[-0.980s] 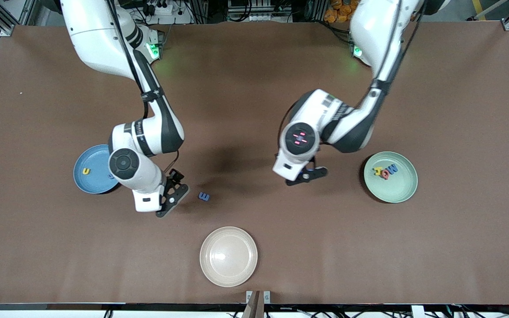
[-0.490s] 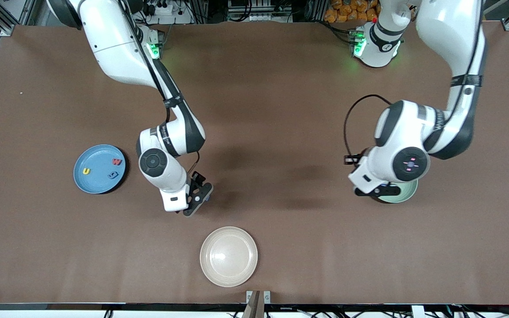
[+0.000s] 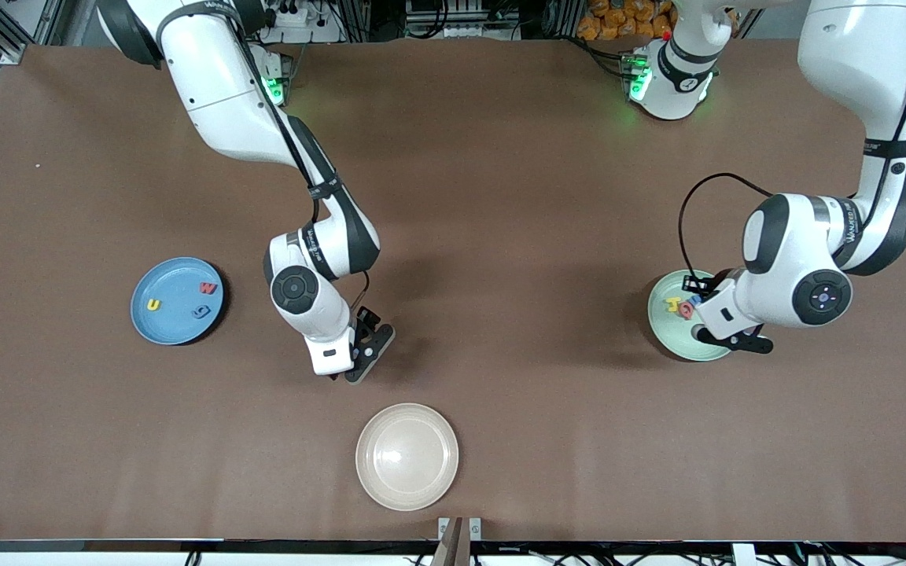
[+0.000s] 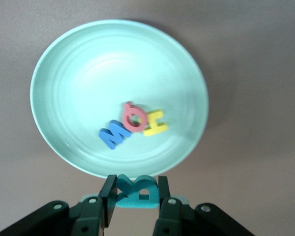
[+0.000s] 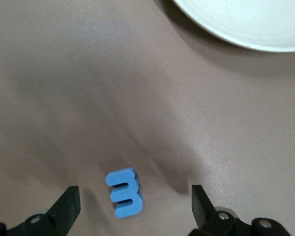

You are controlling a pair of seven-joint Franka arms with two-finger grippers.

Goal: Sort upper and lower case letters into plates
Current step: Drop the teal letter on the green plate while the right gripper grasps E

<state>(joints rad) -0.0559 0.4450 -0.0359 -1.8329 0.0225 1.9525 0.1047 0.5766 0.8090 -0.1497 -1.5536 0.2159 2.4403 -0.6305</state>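
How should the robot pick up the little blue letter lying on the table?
From straight above, probably. The blue letter lies flat on the bare table, so only its thin edges can be pinched. The open right gripper hangs over it, a finger on each side; closing across its two long sides looks best.

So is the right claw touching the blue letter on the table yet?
Apart. In the right wrist view the blue letter lies flat on the table, between the open fingers of the right claw, with bare table showing on both sides of it.

Three letters in plate, cream plate nearest front camera
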